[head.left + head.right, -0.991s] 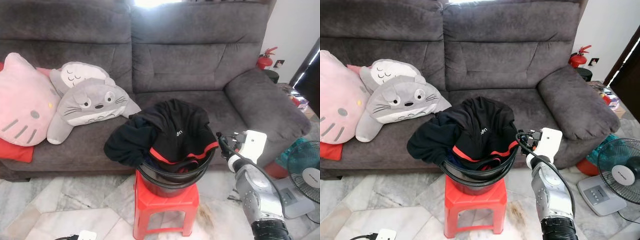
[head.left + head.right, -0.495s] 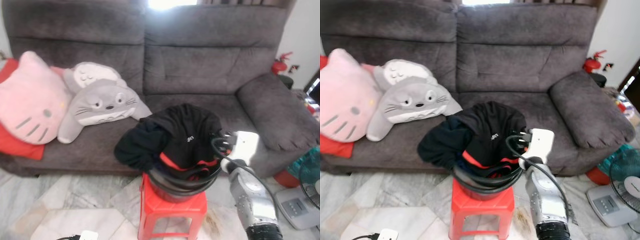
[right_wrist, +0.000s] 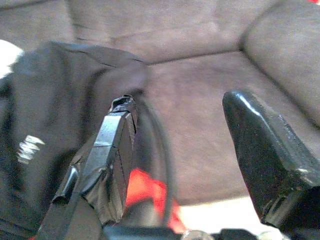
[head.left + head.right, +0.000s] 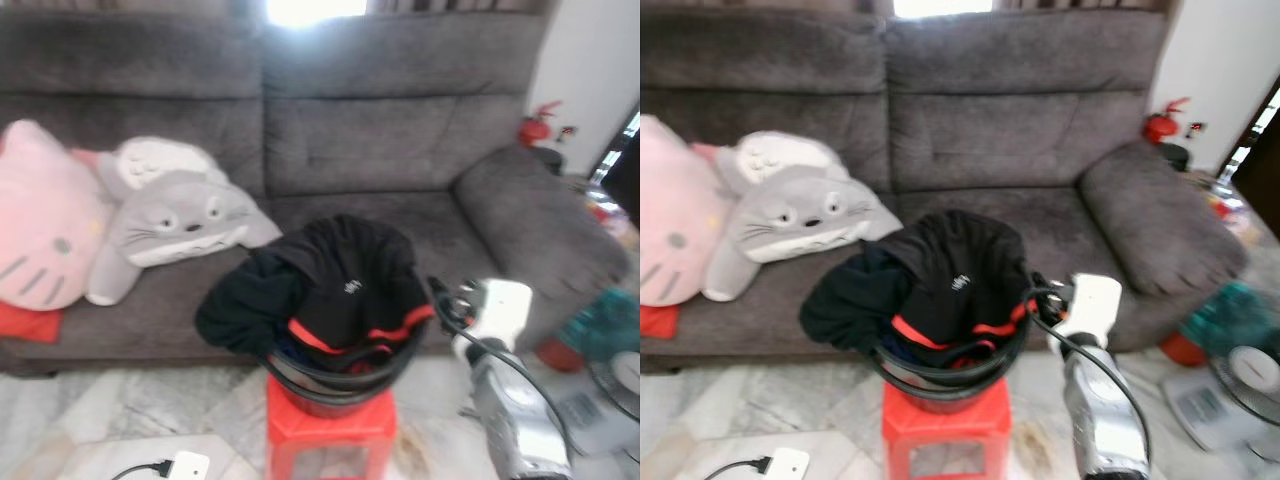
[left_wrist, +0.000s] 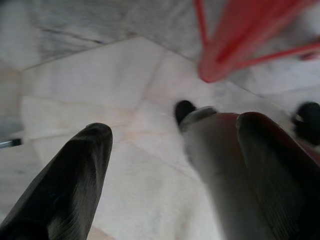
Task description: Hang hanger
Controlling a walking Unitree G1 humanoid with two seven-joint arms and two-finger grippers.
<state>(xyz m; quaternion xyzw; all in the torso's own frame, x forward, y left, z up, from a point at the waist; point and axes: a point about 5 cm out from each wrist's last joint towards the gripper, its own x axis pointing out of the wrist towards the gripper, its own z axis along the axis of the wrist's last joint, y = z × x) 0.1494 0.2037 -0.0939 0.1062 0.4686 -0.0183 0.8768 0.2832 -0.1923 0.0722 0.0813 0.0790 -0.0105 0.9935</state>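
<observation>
Right claw (image 3: 175, 150) gapes beside the clothes-heaped bucket (image 4: 340, 375).

— Where do the two eye views look from?
— From the head, forward and down, at the grey fabric sofa (image 4: 400, 130) and the round black bucket (image 4: 340, 385) on a red plastic stool (image 4: 945, 435); both share that scene, slightly offset.
— And the wrists?
— The left looks close down at the pale marble floor (image 5: 90, 75) and a stool leg. The right faces the sofa seat across the bucket's rim, very near.
</observation>
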